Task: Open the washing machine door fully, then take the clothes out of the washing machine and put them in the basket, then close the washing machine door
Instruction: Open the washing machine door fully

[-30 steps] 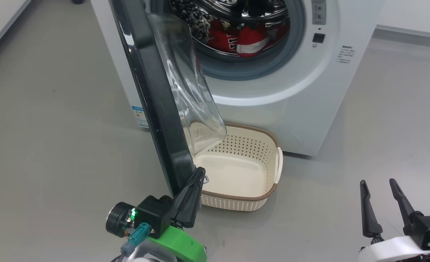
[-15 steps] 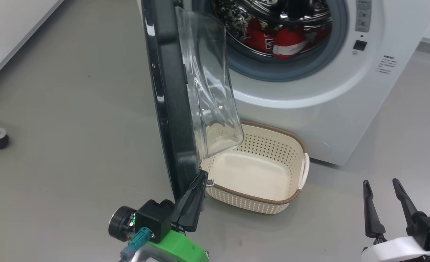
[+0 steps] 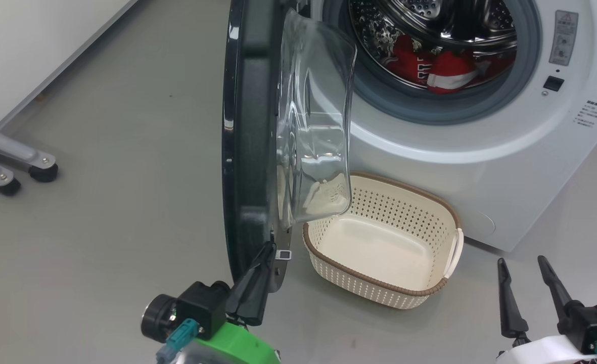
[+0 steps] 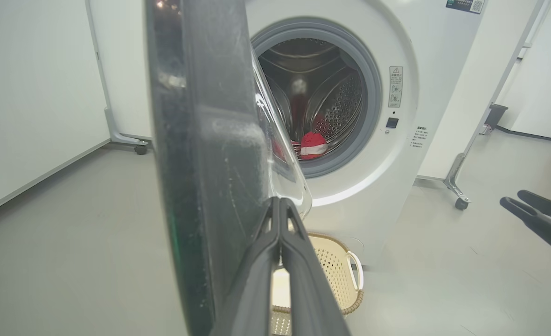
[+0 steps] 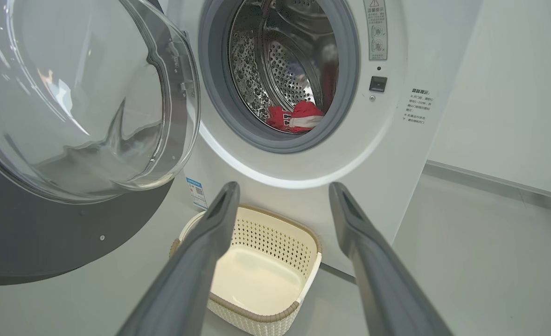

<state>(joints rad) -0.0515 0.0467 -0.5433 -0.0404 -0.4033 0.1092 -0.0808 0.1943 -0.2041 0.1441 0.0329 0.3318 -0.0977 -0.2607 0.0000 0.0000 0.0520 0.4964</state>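
The washing machine door (image 3: 247,151) stands ajar and nearly edge-on in the head view, its glass bowl (image 3: 318,126) facing the white washing machine (image 3: 429,167). My left gripper (image 3: 268,248) is shut, fingers together, with its tips against the door's lower inner edge beside the latch; the left wrist view shows those tips (image 4: 279,201) pressed on the black rim. Red clothes (image 3: 429,68) with white trim lie in the steel drum. The basket (image 3: 394,210) sits on the floor below the opening, nothing in it. My right gripper (image 3: 521,260) is open at the lower right, holding nothing, fingers (image 5: 210,242) pointing toward basket and drum.
Grey castor legs (image 3: 5,167) of a frame stand on the floor at the far left, near a white wall. Another wheeled stand leg (image 4: 457,186) is to the right of the machine. Grey floor spreads left of the door and right of the basket.
The head view has shifted, so machine and basket sit further right in it. The door now stands slightly further open, with my shut left gripper still at its lower edge. The right gripper stays open.
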